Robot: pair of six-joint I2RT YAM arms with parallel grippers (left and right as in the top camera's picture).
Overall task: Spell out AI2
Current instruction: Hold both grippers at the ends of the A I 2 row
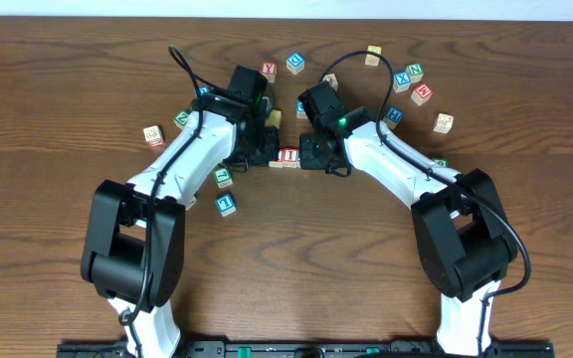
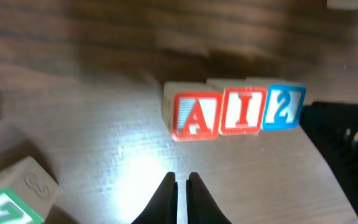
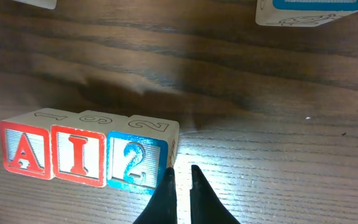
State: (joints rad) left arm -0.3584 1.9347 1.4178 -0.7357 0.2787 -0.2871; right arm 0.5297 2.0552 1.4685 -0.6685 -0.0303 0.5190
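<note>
AI2 row point(image 2: 243, 112) abuts edge-to-edge; left hand point(image 2: 182, 185), right hand point(image 3: 180, 179) near.

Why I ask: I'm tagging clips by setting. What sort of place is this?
Likely a robotics lab bench, not a home: a left arm and right arm fixed at one edge of a wooden table, with lettered toy blocks scattered and a row of three reading AI2.

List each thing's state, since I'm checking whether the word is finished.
A block: upright, first in the row.
I block: upright, middle, touching both neighbours.
2 block: upright, ends the row.
Left gripper: shut, empty.
Right gripper: shut, empty, beside the 2 block.
</note>
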